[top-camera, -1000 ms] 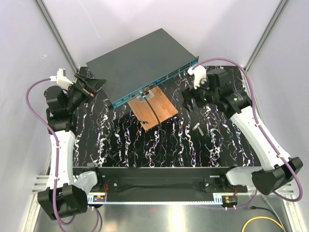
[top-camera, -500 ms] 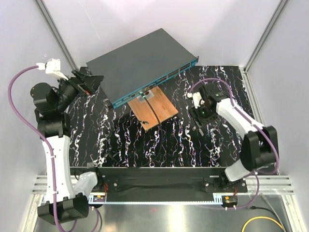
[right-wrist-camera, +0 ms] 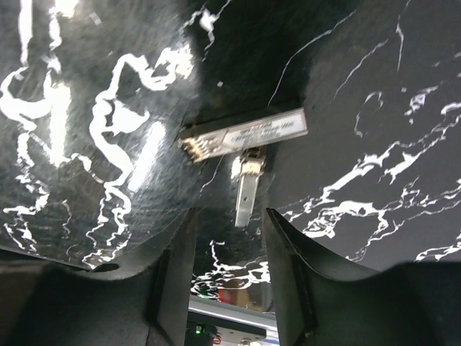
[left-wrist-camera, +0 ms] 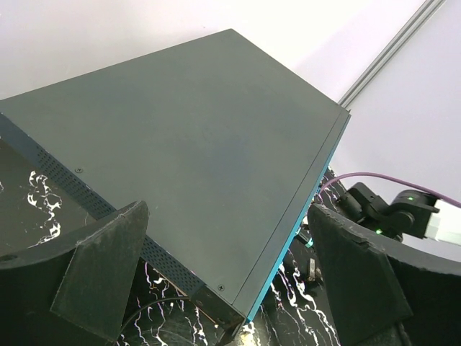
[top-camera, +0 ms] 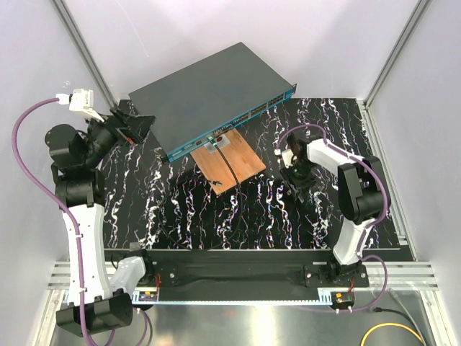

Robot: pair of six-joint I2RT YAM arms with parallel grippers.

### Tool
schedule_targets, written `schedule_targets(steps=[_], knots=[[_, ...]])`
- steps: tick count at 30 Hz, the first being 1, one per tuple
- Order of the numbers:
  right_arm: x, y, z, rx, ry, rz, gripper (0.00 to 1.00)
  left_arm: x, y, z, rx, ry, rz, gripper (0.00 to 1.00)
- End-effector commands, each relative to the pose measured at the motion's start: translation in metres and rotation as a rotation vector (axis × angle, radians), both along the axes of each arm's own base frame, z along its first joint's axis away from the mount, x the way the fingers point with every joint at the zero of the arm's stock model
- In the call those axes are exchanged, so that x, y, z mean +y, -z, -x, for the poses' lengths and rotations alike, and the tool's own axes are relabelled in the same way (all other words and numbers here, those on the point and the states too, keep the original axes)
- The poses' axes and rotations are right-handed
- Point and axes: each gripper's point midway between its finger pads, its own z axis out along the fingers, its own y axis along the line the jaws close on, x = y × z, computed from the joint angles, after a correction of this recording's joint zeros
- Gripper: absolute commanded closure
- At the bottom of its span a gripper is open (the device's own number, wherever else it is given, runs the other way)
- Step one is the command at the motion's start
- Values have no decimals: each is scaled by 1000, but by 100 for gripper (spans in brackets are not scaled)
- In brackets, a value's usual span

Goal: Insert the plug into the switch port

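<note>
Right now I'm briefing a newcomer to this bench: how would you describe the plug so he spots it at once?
From the big dark grey switch at the back of the black marbled table, go right past the copper-brown board to the right claw. Beneath it lies the plug: a small silvery bar with a white label, tiny beside the flat board and box.

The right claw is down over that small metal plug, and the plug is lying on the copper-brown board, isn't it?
Not quite. The right claw is down over the plug, but the plug lies on the black marbled table, not the copper-brown board. The right wrist view shows it.
</note>
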Motion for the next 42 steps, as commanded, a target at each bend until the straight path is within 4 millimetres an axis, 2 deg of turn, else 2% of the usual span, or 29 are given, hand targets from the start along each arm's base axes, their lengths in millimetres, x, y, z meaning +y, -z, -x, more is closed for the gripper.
schedule_targets(steps=[1, 6, 12, 15, 16, 17, 20, 23, 26, 27, 29, 30, 32, 33, 35, 36, 37, 38, 39, 40, 41, 42], knots=[[-4, -4, -21, -40, 22, 28, 52, -4, -28, 10, -109, 17, -44, 1], [-4, 9, -30, -29, 27, 44, 54, -6, -28, 10, -110, 25, -45, 1], [0, 11, -45, -37, 44, 38, 61, -7, -25, 9, -105, 31, -46, 1], [1, 11, -47, -34, 47, 32, 70, -7, -25, 9, -107, 32, -46, 1], [2, 11, -46, -32, 47, 31, 75, -8, -25, 9, -110, 37, -47, 1], [0, 9, -47, -34, 51, 29, 85, -10, -25, 9, -110, 41, -47, 1], [-3, -1, -43, -31, 68, 5, 100, -16, -23, 11, -113, 66, -56, 1], [-9, -26, -44, -63, 110, -50, 100, -23, -26, 12, -124, 91, -69, 1], [-10, -69, -54, -143, 187, -184, 100, -36, -31, 16, -149, 135, -90, 1], [-3, -99, -61, -216, 190, -264, 100, -39, -35, 16, -165, 140, -109, 1], [-2, -133, -67, -289, 240, -359, 100, -54, -36, 19, -171, 184, -124, 1], [9, -168, -70, -369, 227, -451, 100, -58, -38, 17, -173, 191, -133, 1], [22, -206, -70, -427, 253, -564, 100, -75, -39, 20, -164, 250, -124, 1], [31, -237, -70, -487, 236, -643, 100, -83, -46, 23, -160, 278, -99, 1], [40, -267, -69, -513, 295, -729, 100, -105, -48, 28, -143, 357, -66, 1], [47, -292, -68, -553, 285, -790, 100, -114, -50, 31, -139, 381, -51, 1], [51, -305, -67, -564, 291, -830, 100, -131, -52, 37, -144, 427, -45, 1], [58, -330, -65, -593, 300, -903, 100, -140, -51, 39, -149, 449, -52, 1], [68, -346, -57, -580, 268, -986, 100, -148, -51, 41, -147, 458, -55, 1], [73, -360, -51, -587, 250, -1043, 100, -164, -50, 49, -148, 512, -56, 1], [80, -374, -45, -557, 284, -1120, 100, -172, -45, 49, -133, 536, -56, 1], [86, -396, -39, -617, 219, -1206, 100, -179, -41, 51, -101, 564, -34, 1]])
